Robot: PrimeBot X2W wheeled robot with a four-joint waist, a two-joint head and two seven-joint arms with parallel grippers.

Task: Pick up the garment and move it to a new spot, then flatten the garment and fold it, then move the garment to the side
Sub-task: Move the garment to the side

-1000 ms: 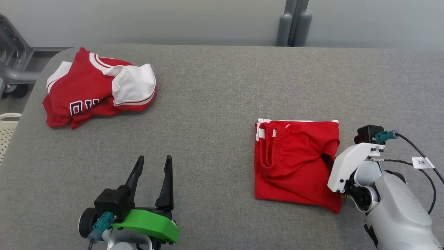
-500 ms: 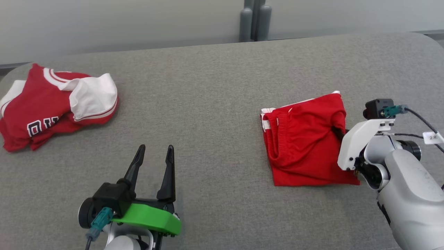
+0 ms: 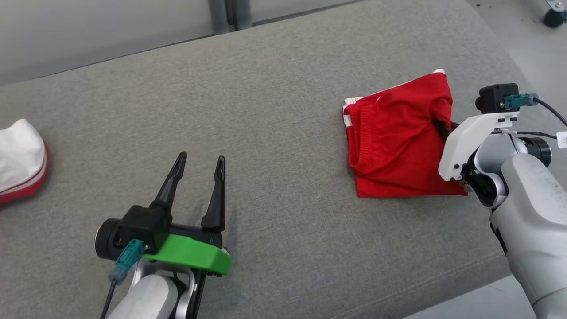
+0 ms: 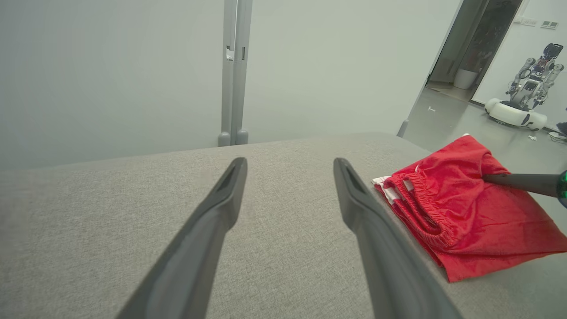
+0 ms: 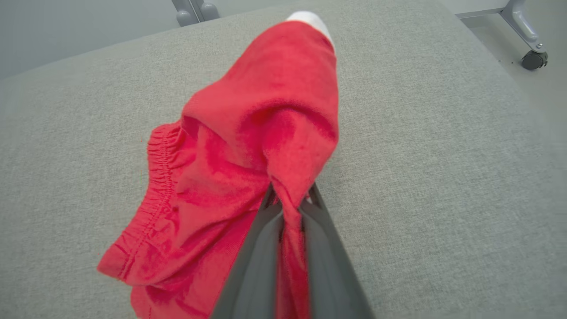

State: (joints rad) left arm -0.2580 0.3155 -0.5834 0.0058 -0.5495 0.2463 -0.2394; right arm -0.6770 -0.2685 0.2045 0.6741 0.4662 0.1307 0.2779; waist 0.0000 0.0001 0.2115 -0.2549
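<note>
Garment: the folded red shorts (image 3: 398,141) are lying on the right part of the grey fabric-covered table (image 3: 283,110), near its right edge. Their elastic waistband (image 3: 361,133) is facing the robot's left, and white trim is showing at the far corners.

Right gripper: the right gripper (image 3: 439,125) is reaching in at the right side of the shorts, with its white bracket and pale forearm angling in from the lower right of the head view.

State of the right claw: its two dark fingers (image 5: 257,248) are pressing together on a bunched pinch of red cloth. In the right wrist view a twisted ridge of fabric is running down between them.

Cloth at the grip: the fabric is humping up towards the pinch, while the waistband side is lying on the table.

Left gripper: the left gripper (image 3: 201,158) is pointing away from the robot over the grey cover at the lower left of the head view, well apart from the shorts.

State of the left claw: the jaws are standing spread wide, with nothing between them.

Second garment: a white-and-red garment (image 3: 20,155) is lying at the left edge of the head view, cut off by the frame.

Background: a grey post (image 3: 226,13) is standing beyond the table's far edge. A caster wheel (image 5: 531,60) is sitting on the floor past the far right corner. Another robot (image 4: 527,97) is standing in the room beyond.
</note>
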